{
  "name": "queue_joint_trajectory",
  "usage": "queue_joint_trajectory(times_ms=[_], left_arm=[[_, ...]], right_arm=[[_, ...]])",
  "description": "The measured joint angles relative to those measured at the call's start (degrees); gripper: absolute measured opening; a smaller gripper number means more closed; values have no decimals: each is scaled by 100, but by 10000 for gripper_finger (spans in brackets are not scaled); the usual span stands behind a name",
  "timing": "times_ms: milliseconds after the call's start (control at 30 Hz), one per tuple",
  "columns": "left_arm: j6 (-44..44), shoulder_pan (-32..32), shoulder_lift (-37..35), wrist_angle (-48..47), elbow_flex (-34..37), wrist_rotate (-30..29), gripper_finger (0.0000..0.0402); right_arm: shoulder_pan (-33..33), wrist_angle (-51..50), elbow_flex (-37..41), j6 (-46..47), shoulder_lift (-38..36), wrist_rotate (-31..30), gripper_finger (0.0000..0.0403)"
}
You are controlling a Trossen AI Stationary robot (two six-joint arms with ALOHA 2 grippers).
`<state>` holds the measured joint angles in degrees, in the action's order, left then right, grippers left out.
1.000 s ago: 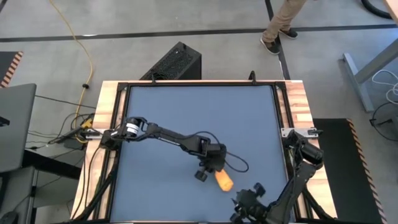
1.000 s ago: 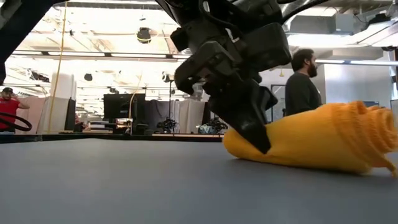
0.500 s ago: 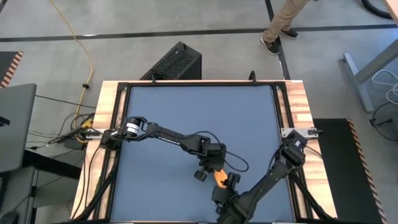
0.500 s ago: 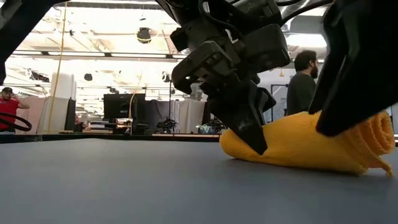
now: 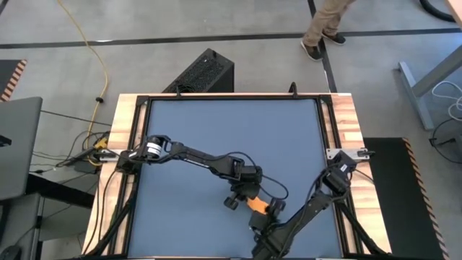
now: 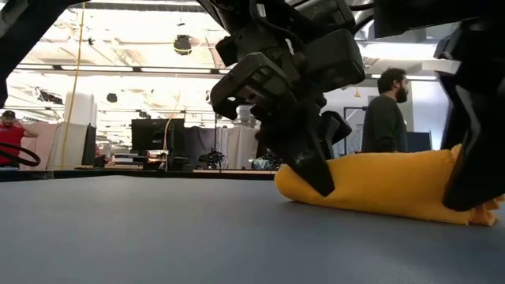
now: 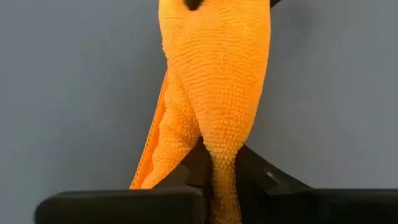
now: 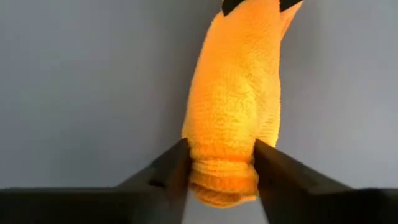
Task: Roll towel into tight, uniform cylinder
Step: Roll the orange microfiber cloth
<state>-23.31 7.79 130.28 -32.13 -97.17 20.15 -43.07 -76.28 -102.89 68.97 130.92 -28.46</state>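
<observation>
Two grippers, one towel, one desk. Right gripper, nearest the desk's front edge: fingers set either side of the towel's near rolled end, touching it, spread to the roll's width. Towel: bright yellow cloth, rolled into a short thick cylinder, lying flat on the dark blue desk, close to the front edge and a little right of centre, well apart from both side edges. Left gripper, at the roll's far end: fingers narrow, pinched on a tapered bit of the cloth. Beyond the desk, low view: person in a dark top, standing; farther off, person in red.
</observation>
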Motion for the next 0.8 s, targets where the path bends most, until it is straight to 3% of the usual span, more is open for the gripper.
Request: queue_joint_trajectory(times_ms=[233,400,567,667,800], left_arm=[[-134,-16,-67,-156,5,-41,103],[-178,-148,-393,-694,23,322,148],[-103,-145,-756,-890,34,678,159],[-185,136,-826,-892,31,497,151],[-303,536,-993,-940,31,-405,136]], right_arm=[[-124,188,2,10,8,-15,35],[-214,170,2,296,1,-68,37],[-280,176,2,669,-5,38,40],[-285,184,2,913,-9,37,40],[-344,269,2,1065,-82,40,40]])
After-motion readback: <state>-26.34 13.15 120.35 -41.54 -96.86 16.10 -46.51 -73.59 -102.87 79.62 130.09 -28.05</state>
